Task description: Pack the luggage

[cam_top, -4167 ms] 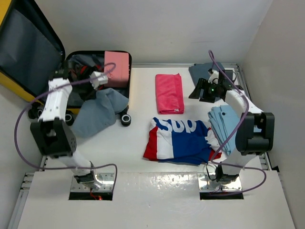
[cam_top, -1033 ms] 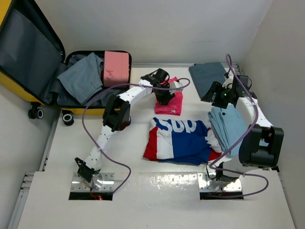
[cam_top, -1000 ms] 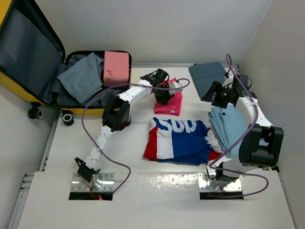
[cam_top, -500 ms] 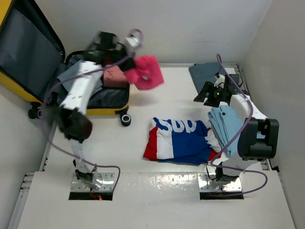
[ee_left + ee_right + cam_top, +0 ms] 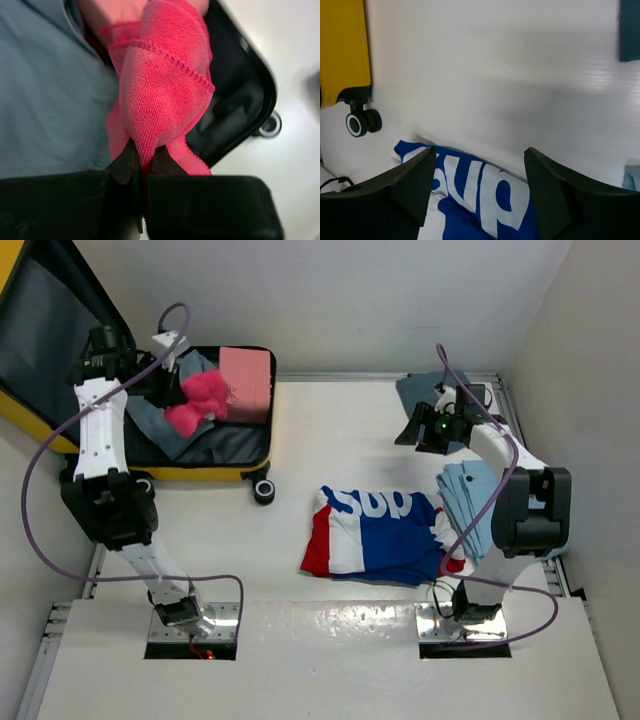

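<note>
White bench (image 5: 330,430), yellow suitcase (image 5: 200,472) open at its far left corner, grey clothes (image 5: 50,90) already inside. Left fingers (image 5: 134,161), clamped on a pink towel (image 5: 165,100), hang over it; right fingers (image 5: 418,430) stand apart, empty. Striped shirt (image 5: 385,530), light blue garment (image 5: 470,495) and dark grey garment (image 5: 420,388) lie outside, not yet packed

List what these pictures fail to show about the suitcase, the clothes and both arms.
- Suitcase lid: cut off by the top view's upper-left edge.
- Whatever lies under the grey garment and pink towel: covered in both views.
- Tips of the left jaws: buried in the towel's folds, left wrist view.
- Dark folded cloth: partly behind the right arm, top view.
- Shirt lettering: partly blocked by the right jaws, right wrist view.
</note>
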